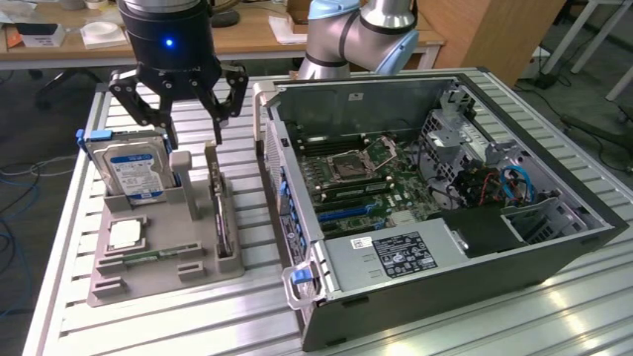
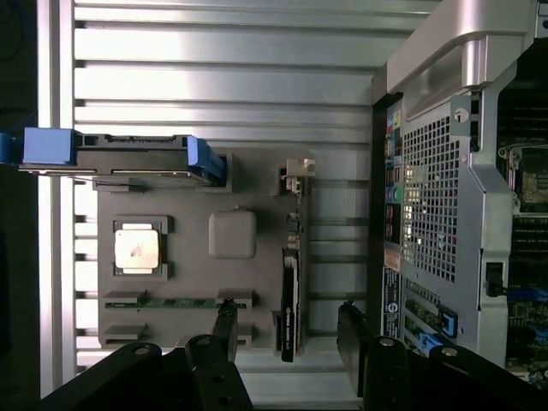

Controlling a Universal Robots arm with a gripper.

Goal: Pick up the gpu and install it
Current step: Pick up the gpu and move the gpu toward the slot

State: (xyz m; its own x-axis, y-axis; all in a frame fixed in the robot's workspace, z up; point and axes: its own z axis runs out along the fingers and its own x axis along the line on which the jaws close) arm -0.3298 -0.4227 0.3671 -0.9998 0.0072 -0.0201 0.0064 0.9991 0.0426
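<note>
- A robot arm's gripper (image 1: 195, 137) hangs over a grey parts holder (image 1: 163, 276) on a slatted metal table (image 1: 494, 326). Its jaws are spread wide and hold nothing.
- The graphics card (image 1: 224, 219) stands on edge in a long slot of the holder, on the side nearest the open computer case (image 1: 465, 256). Neither finger touches it.
- Through the wrist camera the card (image 2: 291, 291) reads as a thin dark strip. It lines up with the gap between the two fingers (image 2: 224, 325), one to either side of its line.
- Other parts share the holder. A hard drive (image 1: 133, 170) with a blue-and-white label stands upright, a processor chip (image 1: 124, 233) lies flat, and a green memory stick (image 1: 148, 256) rests in its groove.
- The case lies on its side, panel off, just beside the holder at the exterior view's right, with the motherboard (image 1: 356, 178) exposed inside.
- By the look of it, the job is at its opening stage. The gripper is lined up above the card but has not closed on it. The card sits fully in its slot, so the pick-up is not yet made and the fitting into the case is all left to do.
</note>
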